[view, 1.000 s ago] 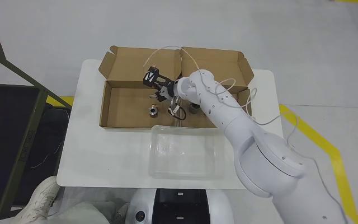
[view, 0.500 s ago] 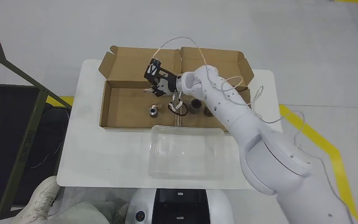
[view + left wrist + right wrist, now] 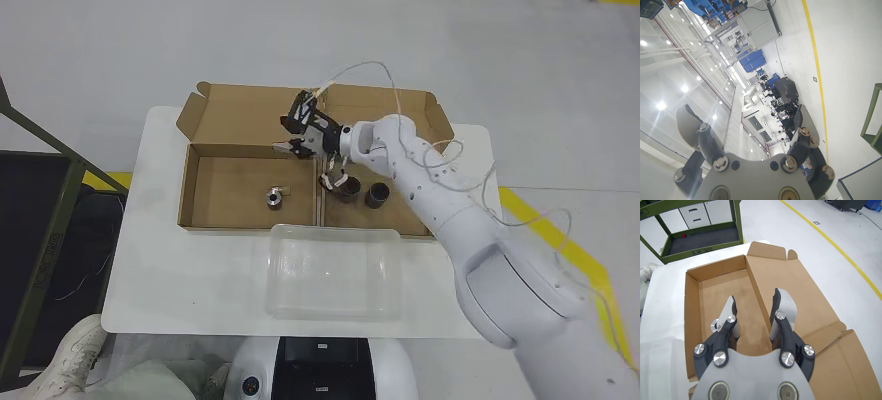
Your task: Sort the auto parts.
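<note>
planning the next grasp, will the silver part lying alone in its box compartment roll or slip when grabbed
The silver part looks like shiny metal, so it is probably rigid, heavy for its size and a bit slippery. It appears round, so it could roll if nudged onto its edge.

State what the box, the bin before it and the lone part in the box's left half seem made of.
Box: brown cardboard, matte, creased flaps.
Bin: probably clear plastic; the white table shows through.
Part: probably metal, silvery and glinting.

Green cart (image 3: 700,250), white table (image 3: 150,260) — yellow line (image 3: 829,240).
</note>
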### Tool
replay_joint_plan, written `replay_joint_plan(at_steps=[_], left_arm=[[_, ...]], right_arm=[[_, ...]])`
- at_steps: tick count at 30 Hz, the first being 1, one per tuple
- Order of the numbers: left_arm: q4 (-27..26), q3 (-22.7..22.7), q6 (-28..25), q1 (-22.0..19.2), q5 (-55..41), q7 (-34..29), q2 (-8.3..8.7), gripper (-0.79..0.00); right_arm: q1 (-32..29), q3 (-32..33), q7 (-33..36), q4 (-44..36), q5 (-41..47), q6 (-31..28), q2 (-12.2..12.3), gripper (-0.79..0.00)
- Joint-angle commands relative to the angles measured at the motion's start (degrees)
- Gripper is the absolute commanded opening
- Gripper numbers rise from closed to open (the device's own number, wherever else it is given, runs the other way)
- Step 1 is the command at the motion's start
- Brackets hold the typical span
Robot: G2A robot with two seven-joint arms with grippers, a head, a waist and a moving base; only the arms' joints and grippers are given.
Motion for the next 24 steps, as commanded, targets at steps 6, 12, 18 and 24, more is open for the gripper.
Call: replay_joint_plan(at_steps=[6,12,18,24], left_arm=[[0.0,0.0,0.0,0.0,0.0,0.0,0.0,0.0],[0.0,0.0,0.0,0.0,0.0,0.0,0.0,0.0],[0.0,0.0,0.0,0.0,0.0,0.0,0.0,0.0],[0.0,0.0,0.0,0.0,0.0,0.0,0.0,0.0]], right_arm=[[-6.97,6.48,1.45,-13.57,-4.29,2.76,5.98,-0.086],[-18.54,17.16,7.76,-31.29,-7.64,4.44,12.16,0.0],[-31.96,28.03,16.52,-50.46,-8.57,5.22,16.38,0.0],[-42.37,36.35,19.31,-62.67,-9.75,5.45,18.78,0.0]])
